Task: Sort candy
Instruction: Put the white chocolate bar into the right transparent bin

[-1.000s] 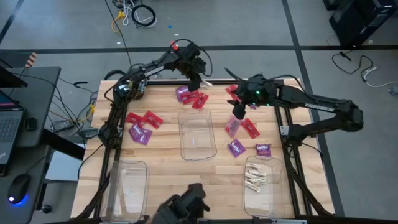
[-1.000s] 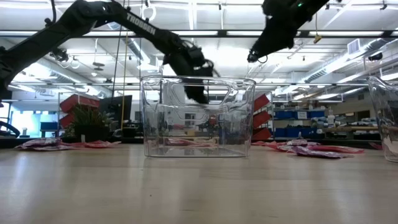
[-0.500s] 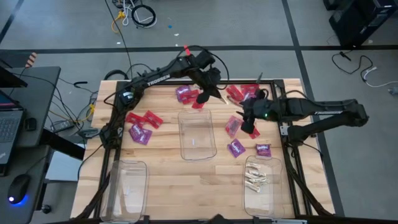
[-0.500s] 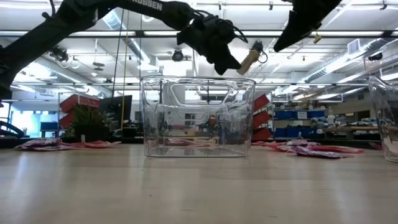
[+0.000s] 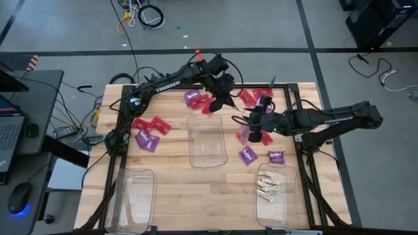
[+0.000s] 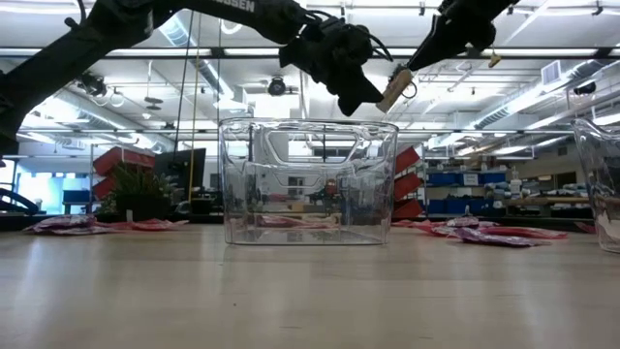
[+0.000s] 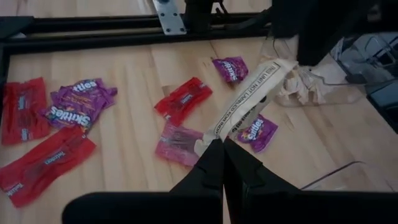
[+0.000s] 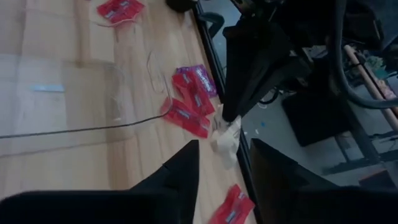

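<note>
Above the middle clear bin (image 5: pixel 207 140), the left gripper (image 7: pixel 222 146) pinches one end of a cream-wrapped candy (image 7: pixel 249 102), fingers clamped. The right gripper (image 8: pixel 221 149), fingers apart, faces its free end. With so little wrapper gripped, the candy may slip during the handover and drop into the wrong bin.

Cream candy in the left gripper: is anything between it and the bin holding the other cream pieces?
Yes. The right gripper, fingers open, sits right beside the cream candy pinched in the left gripper, and the right arm lies across the straight line to that bin.
</note>
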Action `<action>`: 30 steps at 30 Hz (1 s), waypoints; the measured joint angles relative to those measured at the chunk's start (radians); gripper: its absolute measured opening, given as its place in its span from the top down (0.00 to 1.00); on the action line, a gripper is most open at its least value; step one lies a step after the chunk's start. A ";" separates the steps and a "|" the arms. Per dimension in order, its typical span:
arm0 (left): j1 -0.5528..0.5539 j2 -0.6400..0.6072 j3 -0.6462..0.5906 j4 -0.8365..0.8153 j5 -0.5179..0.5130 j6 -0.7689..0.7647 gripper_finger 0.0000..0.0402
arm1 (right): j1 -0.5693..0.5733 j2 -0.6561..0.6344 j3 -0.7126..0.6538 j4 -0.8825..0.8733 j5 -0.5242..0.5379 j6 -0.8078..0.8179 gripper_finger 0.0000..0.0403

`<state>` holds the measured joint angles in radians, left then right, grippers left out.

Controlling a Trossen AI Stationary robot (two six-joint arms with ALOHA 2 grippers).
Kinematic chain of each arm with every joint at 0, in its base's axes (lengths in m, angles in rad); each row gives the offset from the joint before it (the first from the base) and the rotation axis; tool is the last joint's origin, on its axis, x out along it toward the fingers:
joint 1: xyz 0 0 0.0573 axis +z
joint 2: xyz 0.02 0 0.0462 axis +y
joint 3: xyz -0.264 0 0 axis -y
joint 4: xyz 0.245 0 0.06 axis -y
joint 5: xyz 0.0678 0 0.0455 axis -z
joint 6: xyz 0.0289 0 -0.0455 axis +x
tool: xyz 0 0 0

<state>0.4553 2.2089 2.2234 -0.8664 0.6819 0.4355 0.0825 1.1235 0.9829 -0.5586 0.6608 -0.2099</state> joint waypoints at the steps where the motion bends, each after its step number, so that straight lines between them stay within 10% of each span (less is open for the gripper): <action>1: 0.000 0.000 0.000 0.002 0.016 -0.001 1.00 | -0.004 0.003 0.000 -0.005 0.001 -0.006 0.73; 11: 0.000 0.000 0.000 0.002 0.031 -0.002 1.00 | -0.015 0.015 0.000 -0.003 0.002 -0.046 0.99; 23: 0.002 0.000 0.000 0.019 -0.020 0.006 0.84 | -0.004 0.008 0.077 -0.077 -0.012 -0.002 1.00; 30: 0.018 0.000 0.000 0.060 -0.082 0.053 0.71 | 0.028 0.008 0.197 -0.280 -0.230 0.209 1.00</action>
<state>0.4733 2.2093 2.2234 -0.8062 0.6000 0.4885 0.1106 1.1313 1.1795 -0.8383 0.4307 -0.0006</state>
